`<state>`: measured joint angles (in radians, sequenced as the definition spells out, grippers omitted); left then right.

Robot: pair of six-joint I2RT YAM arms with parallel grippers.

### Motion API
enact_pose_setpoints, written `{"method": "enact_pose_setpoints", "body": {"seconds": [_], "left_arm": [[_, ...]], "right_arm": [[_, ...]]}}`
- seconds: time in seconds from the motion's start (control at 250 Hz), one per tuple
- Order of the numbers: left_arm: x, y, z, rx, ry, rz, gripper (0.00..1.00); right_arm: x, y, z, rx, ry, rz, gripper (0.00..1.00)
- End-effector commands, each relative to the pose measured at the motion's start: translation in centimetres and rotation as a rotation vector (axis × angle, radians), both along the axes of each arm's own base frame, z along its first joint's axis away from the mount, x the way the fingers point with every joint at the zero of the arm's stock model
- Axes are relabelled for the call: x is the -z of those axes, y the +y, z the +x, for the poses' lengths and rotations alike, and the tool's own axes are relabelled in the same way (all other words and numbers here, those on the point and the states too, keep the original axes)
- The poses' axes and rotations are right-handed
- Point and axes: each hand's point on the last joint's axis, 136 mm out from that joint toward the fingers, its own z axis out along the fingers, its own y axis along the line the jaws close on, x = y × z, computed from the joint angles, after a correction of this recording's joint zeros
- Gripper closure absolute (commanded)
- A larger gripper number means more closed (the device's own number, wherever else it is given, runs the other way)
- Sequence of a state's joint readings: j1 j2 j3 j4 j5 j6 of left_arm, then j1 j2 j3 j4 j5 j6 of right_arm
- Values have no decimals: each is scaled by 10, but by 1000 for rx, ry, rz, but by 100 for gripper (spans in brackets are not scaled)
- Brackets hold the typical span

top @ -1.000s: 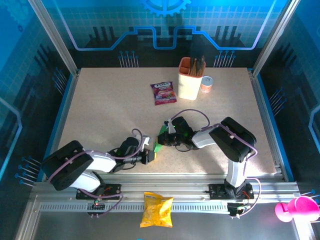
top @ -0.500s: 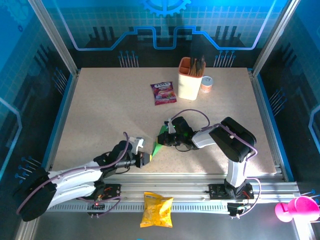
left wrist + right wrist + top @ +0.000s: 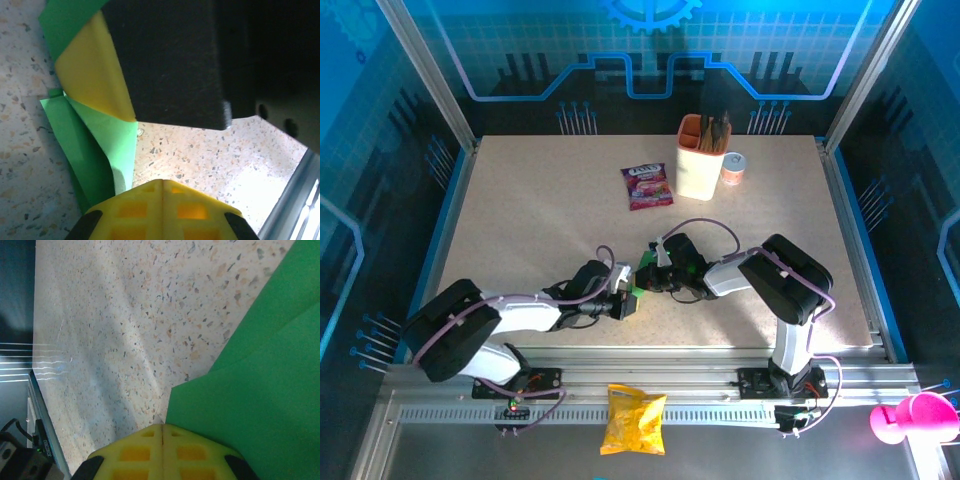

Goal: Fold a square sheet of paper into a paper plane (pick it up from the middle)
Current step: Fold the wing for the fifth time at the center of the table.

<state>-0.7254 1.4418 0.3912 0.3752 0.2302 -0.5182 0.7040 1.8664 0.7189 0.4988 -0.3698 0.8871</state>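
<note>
Two arms meet over the square sheet of paper (image 3: 260, 390), bright green and already creased into overlapping layers, which lies flat on the speckled table (image 3: 520, 220) on the near side of the purple snack sachet (image 3: 647, 186) and well apart from it. The right gripper (image 3: 162, 432), jaws together, rests its tips on the sheet's edge; whether a layer is nipped between them cannot be told. The left gripper (image 3: 162, 187), on the side of the paper farther from the sachet, has its jaws together too, with nothing seen between them and its tips right at the folded flaps.

The paper looks feather-light, limp and easily crumpled, and it would likely slide on the smooth tabletop under a careless push (a torn or skewed crease would be hard to undo). By this judgement, the best hold is a light pinch on a raised flap near the middle, while the other tool pins the layers flat.
</note>
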Motion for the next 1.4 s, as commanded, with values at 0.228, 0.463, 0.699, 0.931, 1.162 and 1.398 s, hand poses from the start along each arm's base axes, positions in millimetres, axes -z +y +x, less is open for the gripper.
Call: {"method": "enact_pose_setpoints", "body": {"seconds": [0.228,0.463,0.699,0.931,1.162,1.398], "left_arm": [[21,10,-5,-1,0,10,100],[41,17,-11,-22,39,28,100],[47,17,-12,-25,53,26,100],[49,18,-13,-24,55,28,100],[51,19,-14,-24,63,37,100],[59,24,-15,-34,91,81,100]], "right_arm": [[39,-38,-20,40,130,-198,100],[-27,-18,0,-2,6,-118,100],[-49,-23,-7,10,-46,-114,100],[-34,-10,-23,-1,-27,-112,100],[-11,7,-29,-18,9,-123,100],[17,-10,-25,58,57,-199,100]]}}
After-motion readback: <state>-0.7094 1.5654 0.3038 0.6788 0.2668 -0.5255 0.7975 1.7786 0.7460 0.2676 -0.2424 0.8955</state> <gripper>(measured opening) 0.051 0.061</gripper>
